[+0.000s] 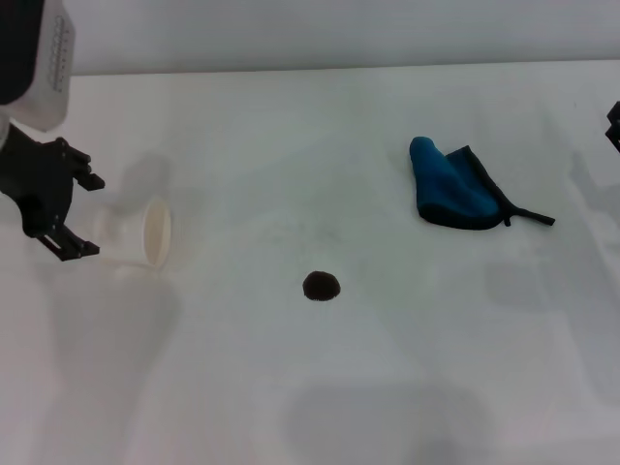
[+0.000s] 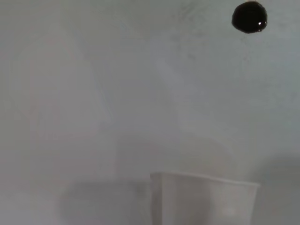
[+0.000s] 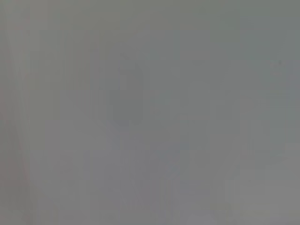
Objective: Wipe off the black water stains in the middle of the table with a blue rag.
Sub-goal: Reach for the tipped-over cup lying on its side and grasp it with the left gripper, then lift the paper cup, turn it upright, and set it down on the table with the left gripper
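Observation:
The black water stain [image 1: 321,285] is a small dark round blot near the middle of the white table [image 1: 291,397]; it also shows in the left wrist view [image 2: 249,17]. The blue rag [image 1: 453,186] lies bunched at the back right, its black strap tail pointing right. My left gripper [image 1: 94,215] is at the far left, open, its black fingers [image 1: 85,180] spread beside a white paper cup. Only a black sliver of my right gripper [image 1: 613,124] shows at the right edge, well right of the rag. The right wrist view shows only plain grey surface.
A white paper cup [image 1: 153,232] lies on its side at the left, its mouth facing the stain, right by my left gripper; it also shows in the left wrist view [image 2: 206,199]. The table's far edge runs along the back.

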Robot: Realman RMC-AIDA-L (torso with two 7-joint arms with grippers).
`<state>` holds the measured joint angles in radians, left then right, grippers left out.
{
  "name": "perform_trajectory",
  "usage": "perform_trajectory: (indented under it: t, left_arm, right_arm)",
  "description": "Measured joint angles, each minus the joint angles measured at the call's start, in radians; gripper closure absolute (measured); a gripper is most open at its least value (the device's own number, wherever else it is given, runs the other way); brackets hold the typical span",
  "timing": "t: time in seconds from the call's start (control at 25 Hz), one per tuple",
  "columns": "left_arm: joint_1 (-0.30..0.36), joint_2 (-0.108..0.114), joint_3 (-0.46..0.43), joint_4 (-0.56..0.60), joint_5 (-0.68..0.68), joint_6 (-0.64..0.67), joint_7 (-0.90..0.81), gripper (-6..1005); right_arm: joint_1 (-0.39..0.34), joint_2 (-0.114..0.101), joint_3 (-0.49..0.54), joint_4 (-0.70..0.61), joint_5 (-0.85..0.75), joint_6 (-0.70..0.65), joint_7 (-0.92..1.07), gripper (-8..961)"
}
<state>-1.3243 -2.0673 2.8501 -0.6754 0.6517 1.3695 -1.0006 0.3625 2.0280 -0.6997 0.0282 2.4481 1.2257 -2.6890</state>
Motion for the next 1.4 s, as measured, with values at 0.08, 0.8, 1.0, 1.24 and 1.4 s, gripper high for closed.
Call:
perform_trajectory:
  t: [0.08,0.8,1.0,1.24,1.4]
  left_arm:
    - [0.003,-0.002,-0.001,0.027,-0.002,-0.022,0.004,160]
    - [0.05,-0.005,-0.002,0.154,-0.03,-0.144,0.014,172]
    - [0.073,-0.006,-0.002,0.179,-0.031,-0.185,0.013,175]
    - [0.097,-0.006,-0.003,0.199,-0.039,-0.221,0.008,179]
    - [0.101,-0.006,-0.003,0.2,-0.045,-0.222,0.005,182]
  right_arm:
    - [-0.002,0.0,0.0,0.004,0.0,0.0,0.0,96]
    - [-0.016,-0.006,0.0,0.0,0.008,0.0,0.0,96]
    - [-0.015,-0.008,0.0,-0.002,0.008,-0.001,0.0,96]
    - [-0.017,-0.008,0.0,-0.003,0.008,-0.001,0.0,97]
    - [-0.017,-0.009,0.0,-0.005,0.008,0.0,0.0,97]
